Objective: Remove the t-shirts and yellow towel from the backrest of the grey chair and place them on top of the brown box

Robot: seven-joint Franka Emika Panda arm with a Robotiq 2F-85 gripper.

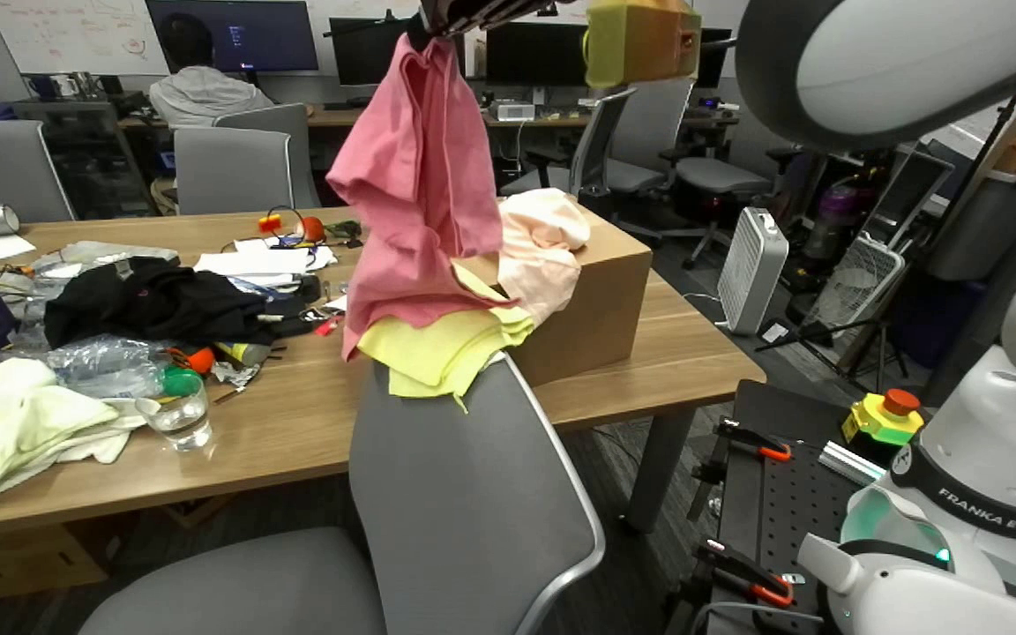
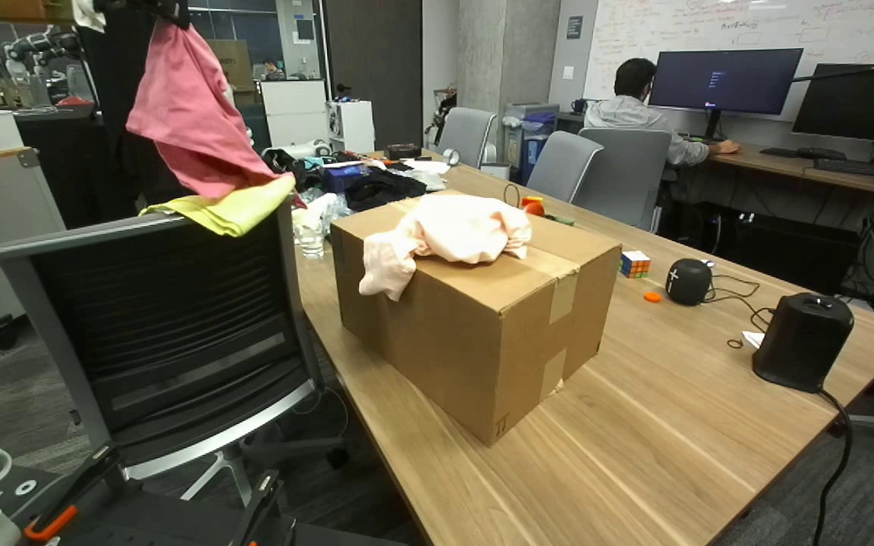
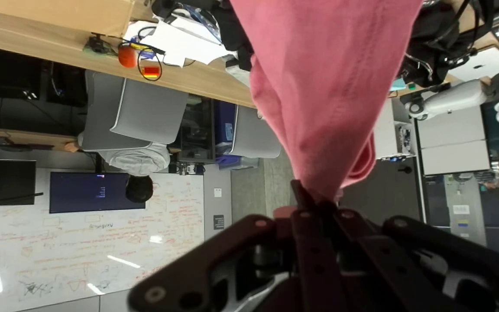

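Note:
My gripper (image 1: 431, 33) is shut on the top of a pink t-shirt (image 1: 420, 176) and holds it high above the grey chair (image 1: 481, 503). It also shows in an exterior view (image 2: 171, 15) and the wrist view (image 3: 319, 199), where the pink cloth (image 3: 327, 78) hangs from the fingertips. The shirt's lower end reaches the yellow towel (image 1: 437, 353), which lies folded over the chair's backrest; it also shows in an exterior view (image 2: 236, 206). A pale peach t-shirt (image 2: 467, 227) lies bunched on the brown box (image 2: 429, 356), one part hanging over its edge.
The box stands on the wooden table (image 1: 693, 353) beside the chair. A black cloth (image 1: 155, 304), pale yellow cloth (image 1: 23, 423), drinking glass (image 1: 182, 419) and clutter lie on the table. Black speakers (image 2: 801, 341) and a puzzle cube (image 2: 635, 264) stand beyond the box.

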